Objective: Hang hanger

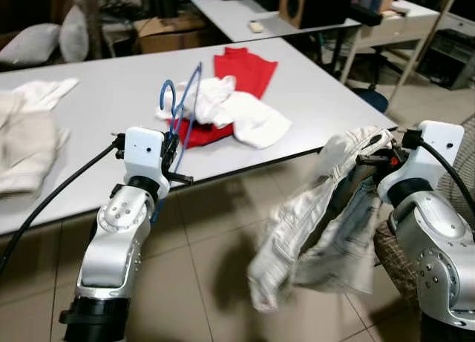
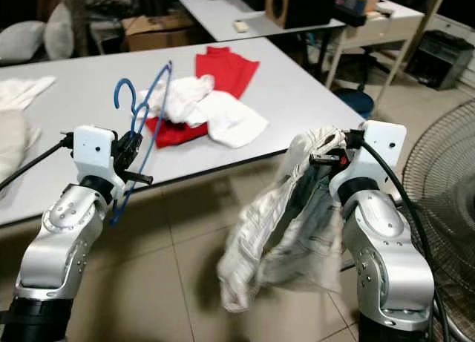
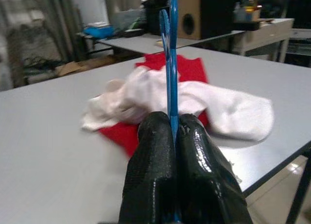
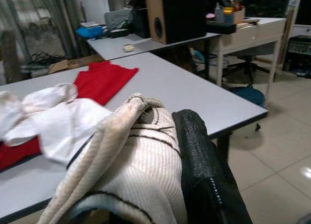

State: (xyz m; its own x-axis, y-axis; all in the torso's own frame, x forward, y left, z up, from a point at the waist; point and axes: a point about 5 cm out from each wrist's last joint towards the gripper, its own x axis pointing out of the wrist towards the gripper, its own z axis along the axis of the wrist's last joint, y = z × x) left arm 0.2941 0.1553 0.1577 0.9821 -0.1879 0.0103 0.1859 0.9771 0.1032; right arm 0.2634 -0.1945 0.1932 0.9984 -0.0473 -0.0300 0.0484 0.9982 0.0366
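Observation:
A blue wire hanger (image 1: 180, 104) stands upright in my left gripper (image 1: 172, 150), which is shut on its middle just in front of the table's near edge; in the left wrist view the blue hanger (image 3: 171, 63) rises from between the closed fingers (image 3: 155, 161). My right gripper (image 1: 371, 161) is shut on a cream-white garment (image 1: 319, 231) that droops toward the floor, off the table's right corner. In the right wrist view the garment (image 4: 131, 156) is draped over the fingers (image 4: 199, 156).
The grey table (image 1: 111, 90) carries a red cloth (image 1: 249, 71), a white garment (image 1: 245, 116) on it, and more white clothes (image 1: 26, 142) at the left. Desks with a speaker (image 1: 300, 4) stand behind. A fan (image 2: 445, 179) is at the right. Tiled floor lies below.

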